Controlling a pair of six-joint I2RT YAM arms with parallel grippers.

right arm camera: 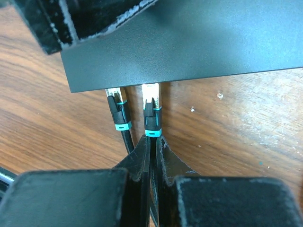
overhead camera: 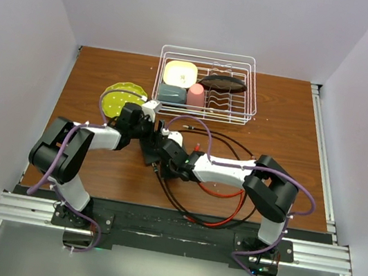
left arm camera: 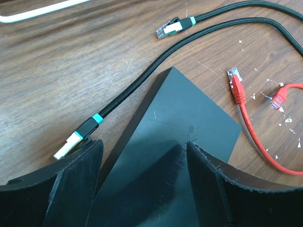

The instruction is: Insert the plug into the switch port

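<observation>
Right wrist: plug (right arm camera: 150,101) at switch (right arm camera: 189,42) edge.

Plug (right arm camera: 151,106) at switch (right arm camera: 189,42) edge.

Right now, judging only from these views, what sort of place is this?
Probably a robot test cell, not a home: plain white panels enclose a wooden table, robot arms sit on a metal rail, beside network cables.
</observation>
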